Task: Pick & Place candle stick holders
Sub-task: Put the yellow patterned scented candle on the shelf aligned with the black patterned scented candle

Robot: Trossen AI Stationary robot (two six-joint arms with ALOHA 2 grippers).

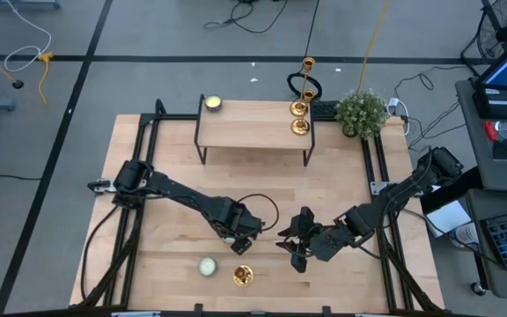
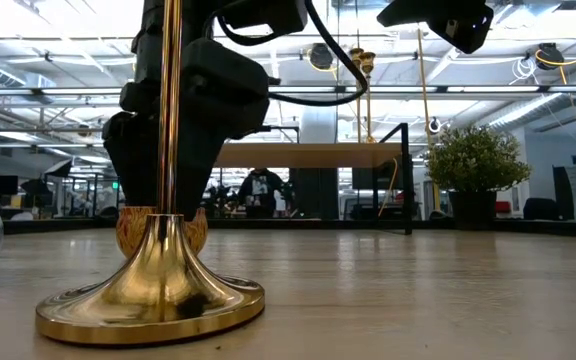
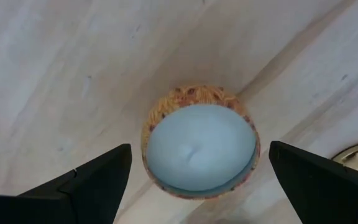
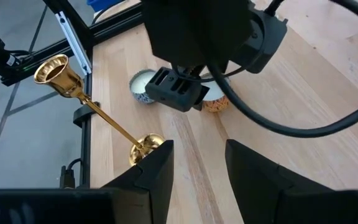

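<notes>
One gold candlestick holder [image 1: 243, 276] stands upright on its round base [image 2: 153, 295] near the table's front edge; it also shows in the right wrist view [image 4: 98, 112]. Two more holders [image 1: 299, 117] stand at the right end of the wooden shelf [image 1: 253, 128] at the back. My left gripper [image 1: 240, 233] is open, pointing down over a candle in an orange patterned cup [image 3: 201, 149]. Its fingers [image 3: 98, 180] stand on either side of the candle, apart from it. My right gripper [image 1: 299, 242] is open and empty above the table, to the right of the left gripper [image 4: 199, 146].
A pale round candle [image 1: 207, 266] sits on the table left of the standing holder. Another candle [image 1: 212, 105] sits at the shelf's left end. A potted plant [image 1: 361, 112] stands at the back right corner. Black frame rails [image 1: 379, 167] run along the table's sides.
</notes>
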